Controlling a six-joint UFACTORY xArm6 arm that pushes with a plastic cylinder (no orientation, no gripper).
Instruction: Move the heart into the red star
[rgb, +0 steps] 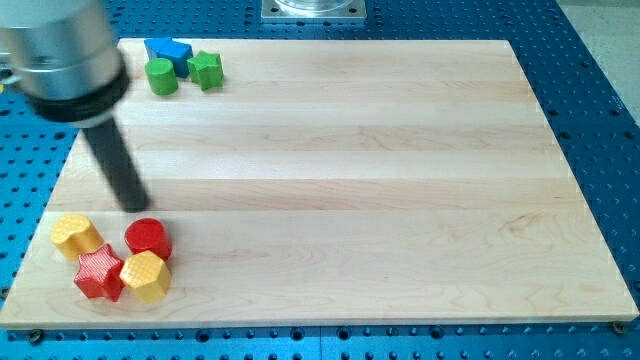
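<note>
The yellow heart (74, 234) lies at the near left corner of the wooden tabletop (350, 180), just left of and slightly farther than the red star (99, 273), the two almost touching. A red cylinder (148, 239) sits right of the heart, and a yellow hexagon (146, 275) presses against the star's right side. Far away at the far left edge cluster a blue block (167, 50), a green cylinder (161, 76) and a green star (207, 70).

The arm has no fingers to open or close; its rod ends in my tip (133, 206), which rests just beyond the heart and cylinder, touching neither.

The heart looks like a small, rigid, light plastic block that should slide easily. Pushing on its far left lobe, aimed toward the star, seems best; an off-centre push would likely spin it.
</note>
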